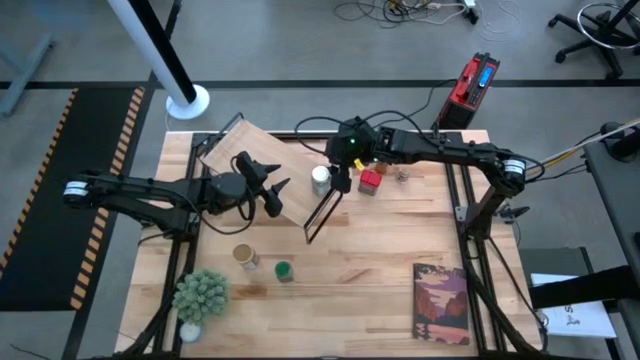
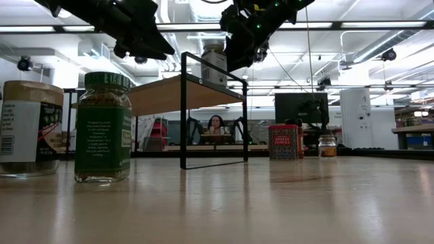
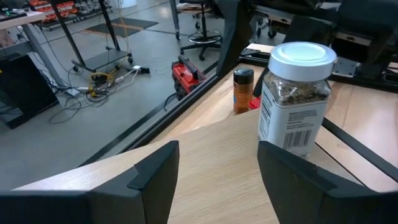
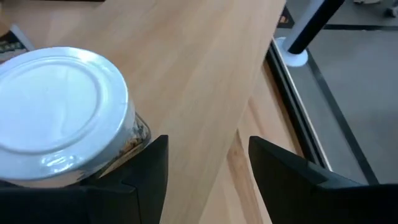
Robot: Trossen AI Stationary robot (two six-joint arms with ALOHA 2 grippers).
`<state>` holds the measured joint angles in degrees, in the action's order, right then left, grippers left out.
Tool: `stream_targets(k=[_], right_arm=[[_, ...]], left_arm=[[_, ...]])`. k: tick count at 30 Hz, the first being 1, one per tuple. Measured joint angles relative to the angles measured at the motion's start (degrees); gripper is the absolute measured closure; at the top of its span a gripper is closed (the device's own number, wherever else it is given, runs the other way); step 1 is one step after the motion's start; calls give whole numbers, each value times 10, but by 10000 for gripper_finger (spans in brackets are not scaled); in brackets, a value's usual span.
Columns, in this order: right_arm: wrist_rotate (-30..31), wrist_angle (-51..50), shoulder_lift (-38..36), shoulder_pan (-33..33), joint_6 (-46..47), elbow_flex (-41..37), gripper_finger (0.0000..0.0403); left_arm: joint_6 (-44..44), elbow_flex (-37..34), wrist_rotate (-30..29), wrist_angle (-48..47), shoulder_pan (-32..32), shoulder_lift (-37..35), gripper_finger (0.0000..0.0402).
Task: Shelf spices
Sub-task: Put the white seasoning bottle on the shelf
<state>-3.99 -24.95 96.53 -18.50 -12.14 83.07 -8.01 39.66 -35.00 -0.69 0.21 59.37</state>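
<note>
A white-lidded jar stands on the slanted wooden shelf. The right gripper hovers just beside it and the left gripper above the shelf, both with jaws spread and empty.

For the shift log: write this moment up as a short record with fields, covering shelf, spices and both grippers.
shelf: slanted wooden shelf with black metal frame at one end
on shelf: white-lidded jar, upright near the frame end
on table, front: green-lidded jar, tan-topped jar
on table, right of shelf: red tin, small silvery-topped jar
left gripper: open, above the shelf, empty
right gripper: open, beside the white-lidded jar, not gripping it
other items: potted plant, book
</note>
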Motion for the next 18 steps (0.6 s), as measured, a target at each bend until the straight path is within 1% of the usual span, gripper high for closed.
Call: stream_targets(k=[6, 12, 16, 18], right_arm=[[-39, 4, 0, 0, 4, 0, 203], [-48, 4, 0, 3, 4, 0, 203], [-57, 5, 0, 5, 2, 0, 203], [-57, 6, 0, 5, 2, 0, 203]], left_arm=[[0, 0, 1, 0, 0, -2, 192], [0, 0, 1, -2, 0, -3, 187], [0, 0, 2, -2, 0, -4, 190], [0, 0, 11, -2, 0, -4, 193]])
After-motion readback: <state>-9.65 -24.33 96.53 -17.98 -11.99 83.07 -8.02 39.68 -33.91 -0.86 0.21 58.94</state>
